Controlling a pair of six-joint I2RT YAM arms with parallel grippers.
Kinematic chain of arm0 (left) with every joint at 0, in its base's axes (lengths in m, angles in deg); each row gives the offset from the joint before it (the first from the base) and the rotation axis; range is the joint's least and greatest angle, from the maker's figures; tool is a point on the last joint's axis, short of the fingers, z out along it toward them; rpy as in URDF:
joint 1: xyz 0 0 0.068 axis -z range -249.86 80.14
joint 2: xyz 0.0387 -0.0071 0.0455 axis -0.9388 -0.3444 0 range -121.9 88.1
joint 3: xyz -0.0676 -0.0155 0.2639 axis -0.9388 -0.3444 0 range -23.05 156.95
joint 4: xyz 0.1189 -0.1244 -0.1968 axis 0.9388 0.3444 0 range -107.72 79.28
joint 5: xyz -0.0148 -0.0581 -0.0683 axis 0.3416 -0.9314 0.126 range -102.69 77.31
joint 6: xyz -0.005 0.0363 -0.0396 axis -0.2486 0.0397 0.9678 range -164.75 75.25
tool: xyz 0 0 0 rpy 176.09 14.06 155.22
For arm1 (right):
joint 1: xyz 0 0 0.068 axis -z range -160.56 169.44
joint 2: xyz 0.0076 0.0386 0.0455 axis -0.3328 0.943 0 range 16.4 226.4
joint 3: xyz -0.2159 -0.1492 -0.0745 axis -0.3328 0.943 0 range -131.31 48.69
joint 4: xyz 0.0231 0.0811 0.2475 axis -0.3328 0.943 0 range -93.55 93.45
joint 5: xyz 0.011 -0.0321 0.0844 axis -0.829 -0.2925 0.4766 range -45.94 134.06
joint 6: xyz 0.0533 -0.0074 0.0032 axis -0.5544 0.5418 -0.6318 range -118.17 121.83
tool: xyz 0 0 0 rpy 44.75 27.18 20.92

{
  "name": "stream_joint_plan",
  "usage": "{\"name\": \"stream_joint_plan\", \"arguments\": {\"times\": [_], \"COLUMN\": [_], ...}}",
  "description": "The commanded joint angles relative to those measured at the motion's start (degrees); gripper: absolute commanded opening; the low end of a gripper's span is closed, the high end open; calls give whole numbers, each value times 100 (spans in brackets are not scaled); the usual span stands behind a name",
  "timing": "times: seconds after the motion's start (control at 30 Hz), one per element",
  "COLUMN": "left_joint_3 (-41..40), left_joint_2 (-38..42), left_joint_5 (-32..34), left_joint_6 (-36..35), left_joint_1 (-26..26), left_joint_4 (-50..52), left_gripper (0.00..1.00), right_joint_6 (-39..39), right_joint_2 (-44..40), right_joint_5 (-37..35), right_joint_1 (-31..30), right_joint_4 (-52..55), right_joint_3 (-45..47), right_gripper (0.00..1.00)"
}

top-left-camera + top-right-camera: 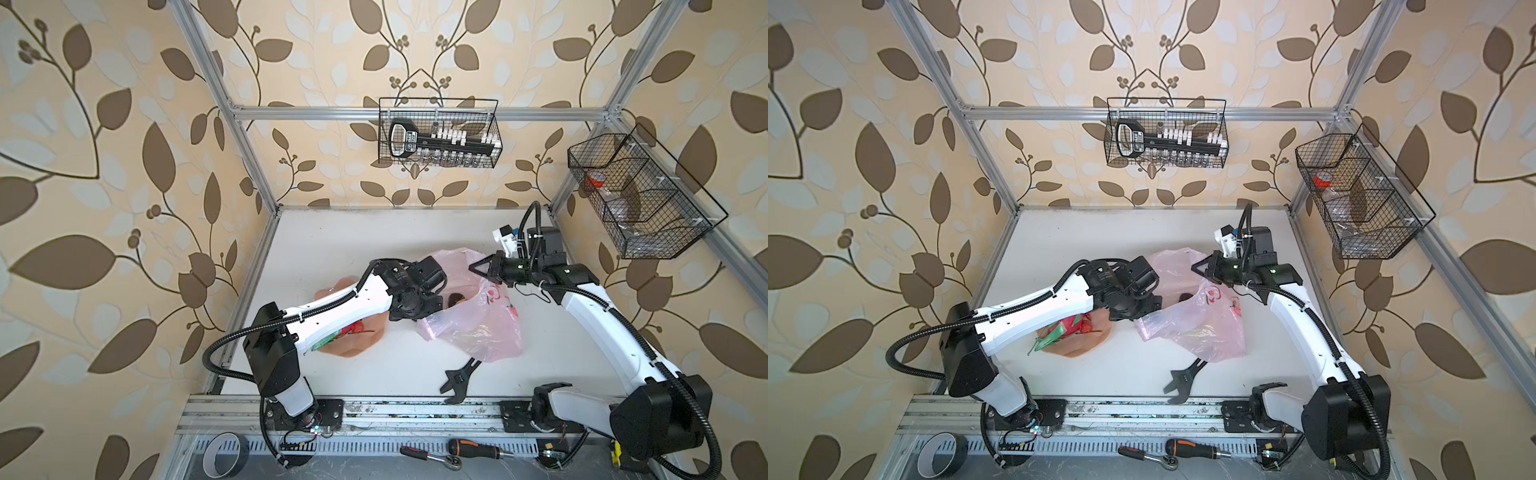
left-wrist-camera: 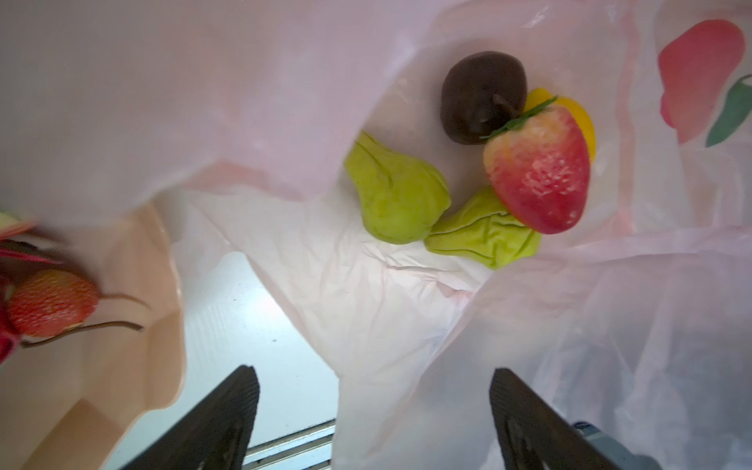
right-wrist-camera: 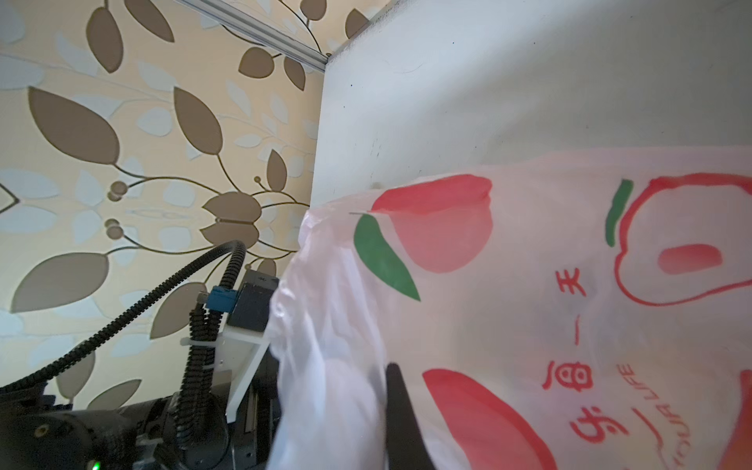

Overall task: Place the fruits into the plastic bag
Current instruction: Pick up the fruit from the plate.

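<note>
Left end effector hangs wide and empty at the plastic bag mouth; right end effector pinches the rim up. Several fruits lie inside (strawberry uppermost). Judged between deposits: next move calls for closing on the dragon fruit on the plate.
</note>
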Motion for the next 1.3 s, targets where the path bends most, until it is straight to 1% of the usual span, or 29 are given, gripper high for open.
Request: {"name": "stream_joint_plan", "arguments": {"times": [0.0, 0.2, 0.3, 0.4, 0.53, 0.63, 0.73, 0.97, 1.1, 1.27], "left_joint_3": [-206, -548, -636, -641, -554, -631, -746, -947, -966, -954], "left_joint_2": [413, 816, 913, 913, 858, 763, 638, 425, 272, -58], "left_joint_5": [478, 643, 766, 780, 1099, 1270, 1299, 1218, 1042, 1094], "left_joint_6": [-149, -348, -585, -1106, -1843, -2305, -2739, -3692, -4132, -4549], "left_joint_1": [-147, -524, -739, -934, -1136, -1360, -1552, -1782, -1939, -2136], "left_joint_4": [466, 709, 849, 938, 1244, 1271, 1172, 701, 544, 460], "left_gripper": [91, 91, 91, 90, 90, 90, 90, 90, 89, 88], "right_joint_6": [128, 128, 134, 141, 144, 144, 154, 189, 226, 256], "right_joint_2": [-9, -5, -6, -6, -6, -2, -6, -10, -7, -18], "right_joint_5": [122, 139, 148, 148, 147, 157, 157, 165, 165, 157], "right_joint_1": [32, 51, 54, 58, 53, 56, 62, 61, 70, 95], "right_joint_4": [102, 102, 111, 117, 122, 133, 137, 181, 238, 277], "right_joint_3": [-30, -40, -48, -50, -72, -74, -70, -88, -112, -109], "right_gripper": [0, 0, 0, 0, 0, 0, 0, 0, 0, 0]}}
